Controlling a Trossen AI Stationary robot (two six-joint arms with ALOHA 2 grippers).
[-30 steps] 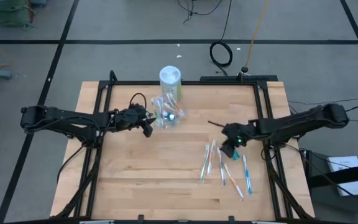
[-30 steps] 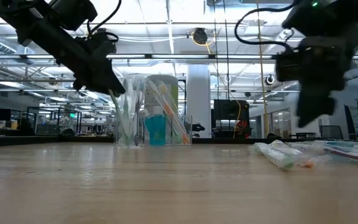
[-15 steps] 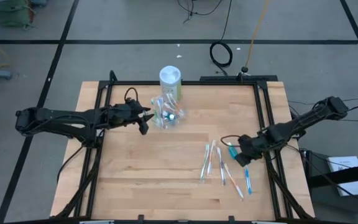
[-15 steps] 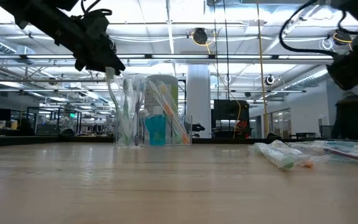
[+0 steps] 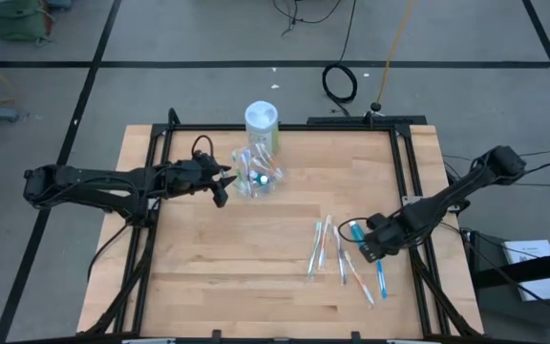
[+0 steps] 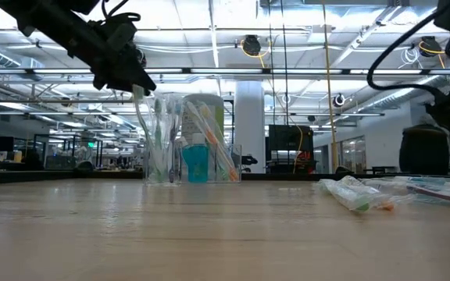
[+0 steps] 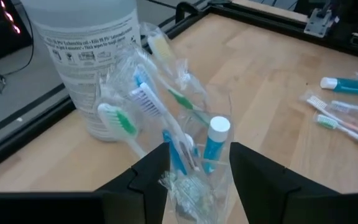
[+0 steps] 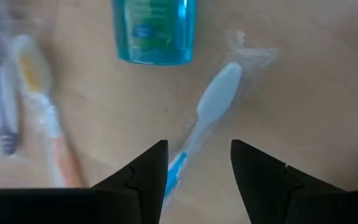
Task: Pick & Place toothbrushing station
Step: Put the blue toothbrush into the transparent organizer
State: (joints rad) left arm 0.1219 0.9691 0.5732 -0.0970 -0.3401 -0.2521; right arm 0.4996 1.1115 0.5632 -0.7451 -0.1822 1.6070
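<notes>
The clear toothbrushing station point(image 5: 254, 175) is standing on the wooden table point(image 5: 208, 258) toward twelve o'clock in the high view, just in front of the white canister point(image 5: 262, 124) with the green label. It is holding several wrapped toothbrushes point(image 7: 143, 102) and a small blue tube point(image 7: 212, 142) with a white cap, all leaning at angles.

The left gripper point(image 5: 223, 186) is hovering at the holder's nine o'clock side, raised off the table, its fingers spread apart and gripping nothing. In the left wrist view, crinkled wrapper material point(image 7: 188, 186) at the holder's near side is sitting in the gap between the open fingers; I cannot tell whether they are touching it.

The right gripper point(image 5: 369, 247) is hanging low over the scattered items toward four o'clock, fingers parted and empty. Below it, in the right wrist view, a wrapped blue-handled toothbrush point(image 8: 205, 121) is lying with its handle running between the fingers, a teal tube point(image 8: 153, 30) is lying beyond it, and an orange-handled toothbrush point(image 8: 45, 118) is lying off to the side. More wrapped toothbrushes point(image 5: 323, 247) are lying near the gripper at its nine o'clock side.
</notes>
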